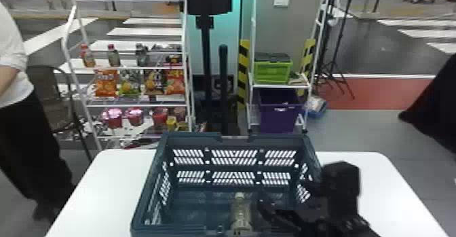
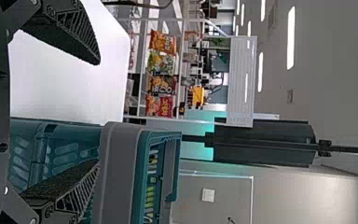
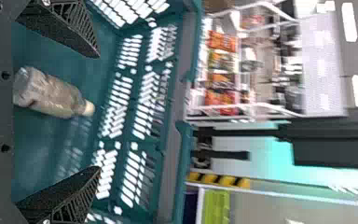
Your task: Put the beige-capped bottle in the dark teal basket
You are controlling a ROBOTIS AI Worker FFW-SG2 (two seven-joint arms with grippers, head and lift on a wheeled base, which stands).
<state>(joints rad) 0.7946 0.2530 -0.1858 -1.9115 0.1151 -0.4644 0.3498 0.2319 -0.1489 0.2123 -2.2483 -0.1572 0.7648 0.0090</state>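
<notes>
We note the bottle inside the basket, fingers of both right pincer and left pincer apart, and judge the release done, the next move calling for lifting the right pincer clear without nudging bottle or basket.

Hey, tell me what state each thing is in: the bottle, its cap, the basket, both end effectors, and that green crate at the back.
Bottle: lying on its side in the basket
Beige cap: on the bottle
Dark teal basket: upright, open-topped
Left end effector: open, empty
Right end effector: open, not gripping the bottle
Green crate: dark lid on
</notes>
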